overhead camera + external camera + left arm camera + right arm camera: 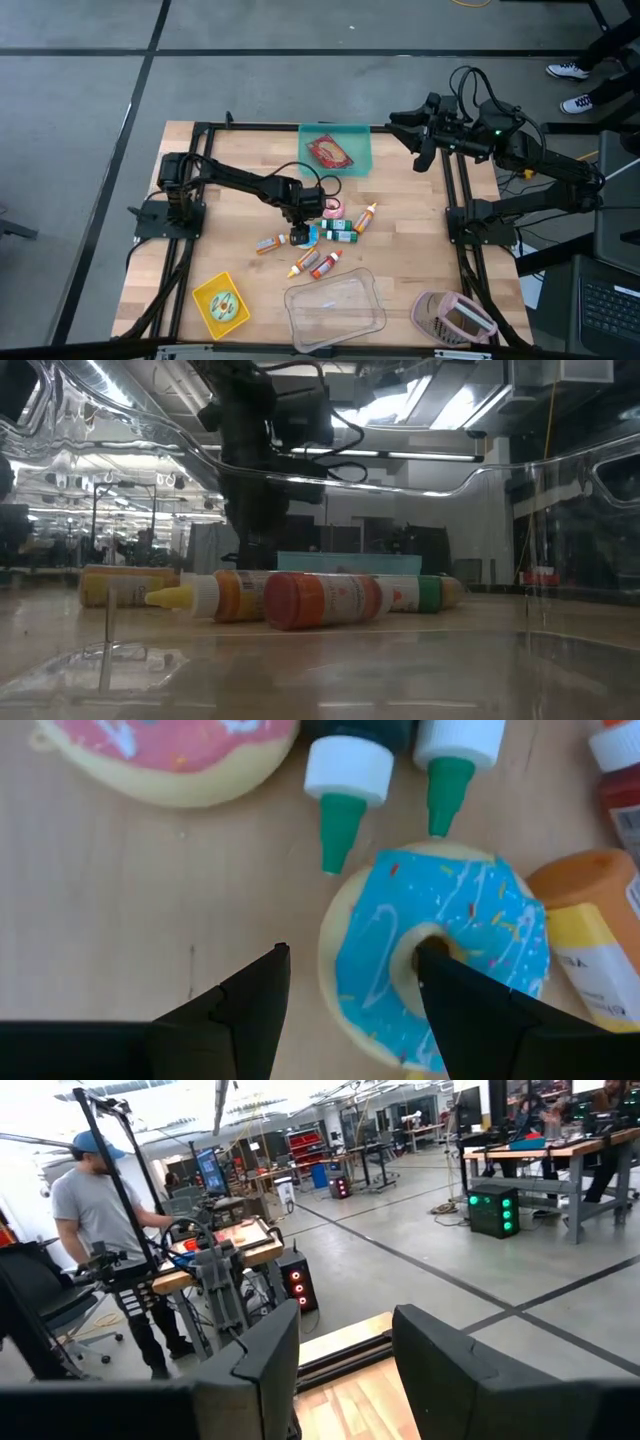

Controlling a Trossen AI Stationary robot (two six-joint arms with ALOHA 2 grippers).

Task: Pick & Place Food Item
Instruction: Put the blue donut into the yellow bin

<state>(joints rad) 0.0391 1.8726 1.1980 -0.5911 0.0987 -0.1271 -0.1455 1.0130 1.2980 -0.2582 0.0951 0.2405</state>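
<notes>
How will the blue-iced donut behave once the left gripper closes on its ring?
The blue donut looks like soft foam, so it probably squashes and weighs little. Lying flat, it shouldn't roll. With one finger of the open left gripper at its hole, the ring may flex or twist when lifted.

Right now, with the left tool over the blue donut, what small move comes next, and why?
Probably lower the left tool a little, then close. Its open fingers already straddle one side of the blue donut, one finger over the hole, the other outside the rim.
</notes>
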